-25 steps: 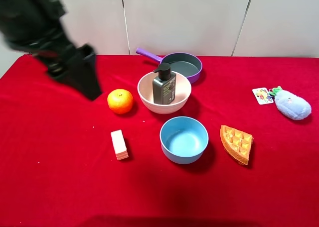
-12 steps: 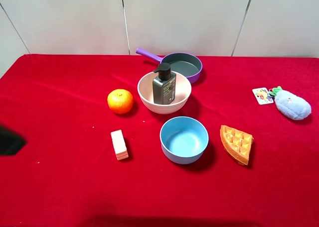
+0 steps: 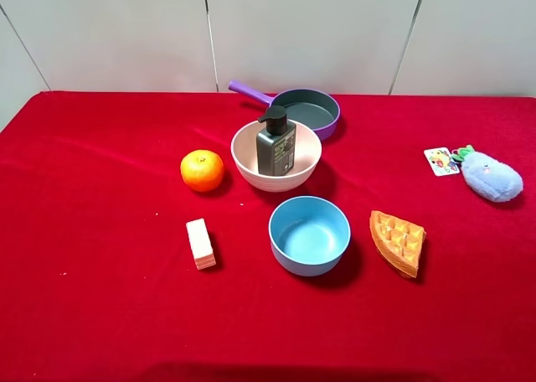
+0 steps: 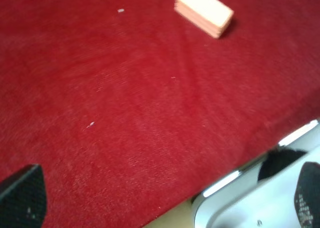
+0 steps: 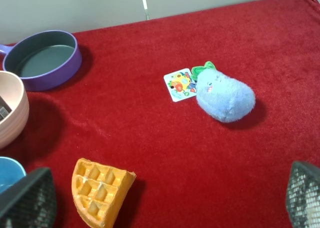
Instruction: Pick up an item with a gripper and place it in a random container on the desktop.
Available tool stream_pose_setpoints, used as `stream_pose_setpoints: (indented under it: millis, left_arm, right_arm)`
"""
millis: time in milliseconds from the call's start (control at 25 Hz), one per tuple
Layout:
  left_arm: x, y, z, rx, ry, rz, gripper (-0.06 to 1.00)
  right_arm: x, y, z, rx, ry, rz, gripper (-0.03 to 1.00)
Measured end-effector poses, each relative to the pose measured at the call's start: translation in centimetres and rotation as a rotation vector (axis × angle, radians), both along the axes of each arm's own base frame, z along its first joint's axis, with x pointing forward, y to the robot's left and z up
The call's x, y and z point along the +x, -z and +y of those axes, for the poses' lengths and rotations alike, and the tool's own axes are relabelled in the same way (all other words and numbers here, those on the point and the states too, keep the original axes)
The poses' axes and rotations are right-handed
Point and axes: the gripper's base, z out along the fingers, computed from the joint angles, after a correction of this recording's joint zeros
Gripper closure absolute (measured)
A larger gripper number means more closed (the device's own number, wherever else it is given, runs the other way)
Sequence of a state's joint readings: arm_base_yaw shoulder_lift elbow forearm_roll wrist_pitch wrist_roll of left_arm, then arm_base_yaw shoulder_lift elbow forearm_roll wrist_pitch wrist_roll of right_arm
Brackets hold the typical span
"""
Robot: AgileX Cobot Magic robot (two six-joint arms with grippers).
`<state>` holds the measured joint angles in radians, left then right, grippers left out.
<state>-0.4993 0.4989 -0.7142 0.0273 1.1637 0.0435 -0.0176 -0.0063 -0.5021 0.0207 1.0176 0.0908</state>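
Having withdrawn from the overhead view within the last second, hanging wide open and empty over bare desktop (image 4: pixel 125 113): left gripper (image 4: pixel 165 198), cream block (image 4: pixel 204 12) just ahead. Resting parted, holding nothing: right gripper (image 5: pixel 165 198). Standing upright well beyond, inside the container (image 3: pixel 251 168): the item (image 3: pixel 276 146), task apparently finishing.

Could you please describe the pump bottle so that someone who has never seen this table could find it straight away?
On the red-covered table, look toward the back centre for the pale pink bowl, just in front of the purple pan. The pump bottle stands upright inside it. It is the only dark grey rectangular thing there; the blue bowl nearby is empty.
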Motion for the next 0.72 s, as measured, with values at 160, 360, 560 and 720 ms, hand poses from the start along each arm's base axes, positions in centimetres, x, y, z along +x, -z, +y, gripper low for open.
stream_pose_setpoints:
  millis: [160, 360, 560, 720]
  left_arm:
    - [-0.7, 1.3, 1.0, -0.024, -0.137, -0.051, -0.05]
    - [-1.6, 2.8, 1.9, -0.031, -0.308, -0.085, -0.05]
    - [-2.9, 4.0, 2.4, -0.052, -0.427, -0.166, -0.05]
    - [-4.2, 4.7, 2.4, -0.079, -0.462, -0.262, -0.05]
  right_arm:
    - [0.0, 0.0, 0.0, 0.000, 0.000, 0.000, 0.28]
    - [0.0, 0.0, 0.0, 0.000, 0.000, 0.000, 0.28]
    - [0.0, 0.0, 0.0, 0.000, 0.000, 0.000, 0.28]
    - [0.0, 0.0, 0.0, 0.000, 0.000, 0.000, 0.28]
